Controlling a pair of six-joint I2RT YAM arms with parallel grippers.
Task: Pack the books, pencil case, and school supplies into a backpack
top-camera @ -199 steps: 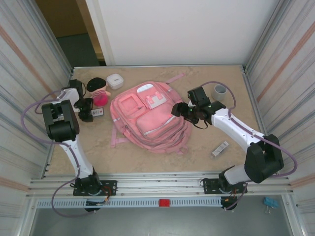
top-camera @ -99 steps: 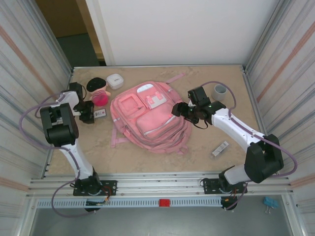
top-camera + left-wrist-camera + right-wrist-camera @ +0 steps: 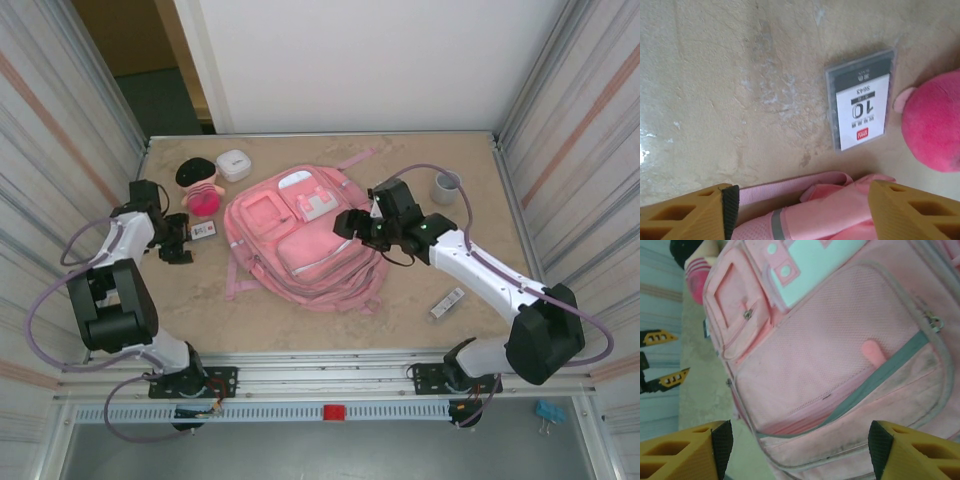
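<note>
The table (image 3: 405,300) is sandy brown with pale scuff marks. Ribbed metal walls (image 3: 60,120) stand on the left and right. A white wall (image 3: 370,60) is at the far end, with a dark doorway (image 3: 140,70) at the far left.

The backpack (image 3: 300,250) is pink and lies flat in the middle of the table, front side up. Its white patches point to the far side and one strap (image 3: 240,285) trails on the table at its near left. I cannot tell what is inside it.

A grey cup (image 3: 446,186) stands upright at the far right, well apart from the backpack. I cannot tell what is in it. A small white box (image 3: 233,165) sits at the far left with its lid shut. Just beside it lies a doll (image 3: 200,186) with black hair and a pink body.

The white stick (image 3: 447,302) lies on the table at the near right, away from the backpack.

The left gripper (image 3: 182,240) is low over the table, just left of the backpack. Its fingers are spread wide and hold nothing. A flat clear box (image 3: 860,100) with a white label lies on the table near it, close to the doll.

The right gripper (image 3: 343,226) hangs over the right side of the backpack, above the front pocket (image 3: 840,355). Its fingers are spread wide too, and hold nothing.
</note>
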